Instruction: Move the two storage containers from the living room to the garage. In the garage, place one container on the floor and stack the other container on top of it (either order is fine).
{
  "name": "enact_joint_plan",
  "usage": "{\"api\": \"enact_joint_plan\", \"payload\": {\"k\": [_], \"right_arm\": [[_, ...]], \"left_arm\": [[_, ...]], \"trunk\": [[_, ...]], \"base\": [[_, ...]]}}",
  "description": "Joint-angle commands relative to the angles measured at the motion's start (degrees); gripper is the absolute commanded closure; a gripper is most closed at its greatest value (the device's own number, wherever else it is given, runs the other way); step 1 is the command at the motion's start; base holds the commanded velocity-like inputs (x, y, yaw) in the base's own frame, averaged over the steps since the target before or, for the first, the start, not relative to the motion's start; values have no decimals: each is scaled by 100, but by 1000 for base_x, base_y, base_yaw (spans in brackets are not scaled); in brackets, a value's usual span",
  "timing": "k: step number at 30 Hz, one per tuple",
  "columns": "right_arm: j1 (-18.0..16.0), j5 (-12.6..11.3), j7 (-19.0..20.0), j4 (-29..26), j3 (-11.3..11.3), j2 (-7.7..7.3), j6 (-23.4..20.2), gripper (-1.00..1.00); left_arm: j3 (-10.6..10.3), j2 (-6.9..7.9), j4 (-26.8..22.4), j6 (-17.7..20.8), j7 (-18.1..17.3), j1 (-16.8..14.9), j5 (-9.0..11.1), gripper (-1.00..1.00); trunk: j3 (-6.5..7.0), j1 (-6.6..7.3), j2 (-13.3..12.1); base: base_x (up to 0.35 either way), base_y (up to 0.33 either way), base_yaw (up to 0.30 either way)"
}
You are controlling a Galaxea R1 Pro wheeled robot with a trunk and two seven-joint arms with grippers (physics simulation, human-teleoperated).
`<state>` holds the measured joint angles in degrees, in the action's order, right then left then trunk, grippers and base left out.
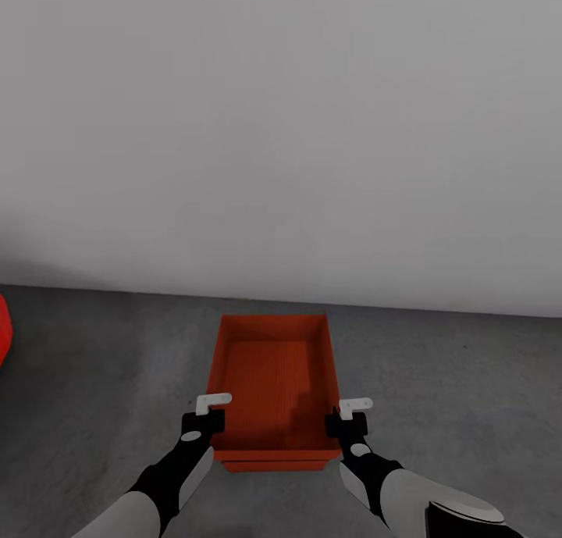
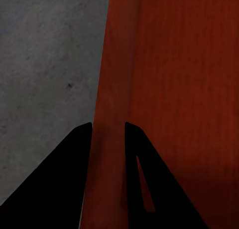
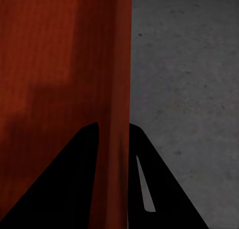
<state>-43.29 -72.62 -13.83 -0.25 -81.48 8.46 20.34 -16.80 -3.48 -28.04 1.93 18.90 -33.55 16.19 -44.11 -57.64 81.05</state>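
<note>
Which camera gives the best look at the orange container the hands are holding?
The head view: the whole orange container shows, open-topped, over grey floor. Each wrist view shows just one side wall, with the left hand and right hand straddling it.

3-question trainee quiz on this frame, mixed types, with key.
1. True or false: the left gripper straddles a container wall.
2. What does the upper container rest on? A) bare floor B) a second container C) a shelf
3. Fill in: behind the containers stands a plain ___.

Key:
1. True; in the left wrist view one finger is outside the wall, one inside. The right gripper does likewise.
2. B; the lower container peeks out beneath, on the floor.
3. wall.
</note>
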Motion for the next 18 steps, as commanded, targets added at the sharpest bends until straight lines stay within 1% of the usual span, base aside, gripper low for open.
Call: {"api": "enact_joint_plan", "payload": {"k": [1,18], "right_arm": [[-4,17,-14,-5,150,4,150,100],[-4,16,-14,-8,150,3,146,100]], "left_arm": [[406,6,0,26,185,-3,60,100],[406,11,0,25,185,-5,60,100]], "trunk": [[-22,-22,44],[-328,-396,726]], "base": [[0,0,0],[0,0,0]]}}
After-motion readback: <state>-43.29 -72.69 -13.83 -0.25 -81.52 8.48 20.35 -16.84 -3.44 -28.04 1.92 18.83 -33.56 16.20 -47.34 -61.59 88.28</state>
